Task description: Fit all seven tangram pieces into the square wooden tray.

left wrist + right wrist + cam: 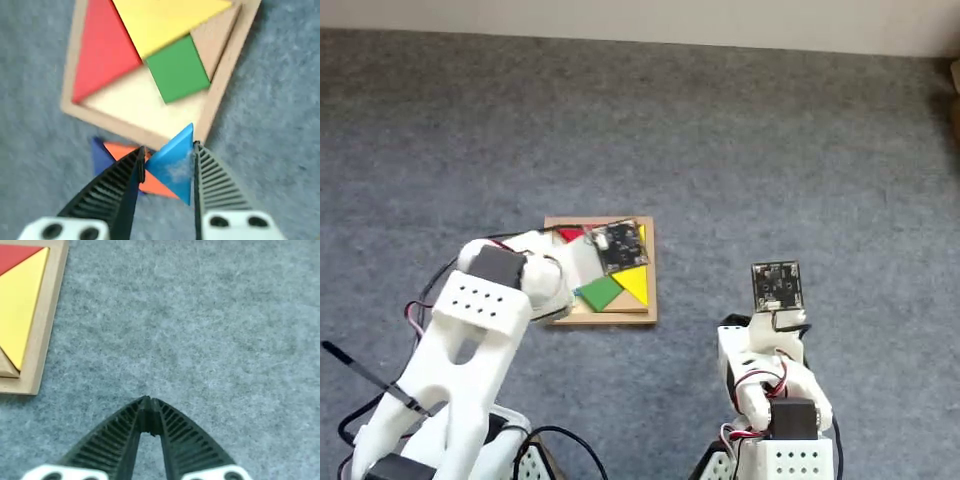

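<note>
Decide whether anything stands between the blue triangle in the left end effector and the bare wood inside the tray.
Only the tray's raised rim lies between the blue triangle, gripped by the left end effector, and the bare wood. The green piece borders that gap but does not cover it.

From above, the left arm (470, 330) and its wrist camera (620, 247) cover much of the tray's (620, 318) left and far parts; the red piece (570, 234) shows as a sliver. In the left wrist view, the dark blue piece (100, 155) is mostly hidden by the orange piece (120, 150), itself half covered by the light blue triangle (172, 167) and the left hand (169, 148). The picture's edge cuts off the tray.
</note>
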Available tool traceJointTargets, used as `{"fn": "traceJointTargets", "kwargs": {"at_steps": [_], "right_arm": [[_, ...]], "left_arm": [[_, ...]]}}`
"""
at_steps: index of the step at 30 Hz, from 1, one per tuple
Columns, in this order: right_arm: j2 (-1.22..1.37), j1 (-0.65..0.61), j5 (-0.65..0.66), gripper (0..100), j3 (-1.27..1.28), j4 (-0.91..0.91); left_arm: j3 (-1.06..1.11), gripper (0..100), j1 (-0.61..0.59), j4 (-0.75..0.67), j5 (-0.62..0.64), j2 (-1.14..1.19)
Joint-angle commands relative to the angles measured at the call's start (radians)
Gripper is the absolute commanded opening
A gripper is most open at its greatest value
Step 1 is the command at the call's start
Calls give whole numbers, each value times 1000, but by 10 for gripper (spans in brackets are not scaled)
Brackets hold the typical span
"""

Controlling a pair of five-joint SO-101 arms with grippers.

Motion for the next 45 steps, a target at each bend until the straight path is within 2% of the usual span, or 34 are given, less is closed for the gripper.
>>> {"fn": "traceJointTargets", "kwargs": {"at_steps": [1, 6, 18, 21, 27, 29, 34, 37, 41, 45], "right_arm": [[-7, 13, 2, 9, 148, -1], [-7, 13, 2, 9, 148, -1], [-7, 13, 2, 9, 148, -1], [-7, 13, 2, 9, 148, -1], [-7, 13, 2, 9, 148, -1], [-7, 13, 2, 9, 148, -1], [-7, 13, 2, 9, 148, -1], [-7, 13, 2, 9, 148, -1], [-7, 13, 2, 9, 148, -1], [-7, 13, 2, 9, 148, -1]], "left_arm": [[-48, 116, 67, -120, -60, 10], [-157, 116, 74, -184, -55, 206], [-573, 120, 76, -183, -49, 719], [-659, 120, 81, -181, 40, 799], [-769, 121, 93, -80, 78, 868], [-780, 152, 87, -68, 86, 872], [-788, 284, 74, -69, 269, 866], [-788, 316, 73, -74, 319, 866], [-791, 277, 77, -74, 411, 865], [-826, 133, 82, -69, 511, 866]]}}
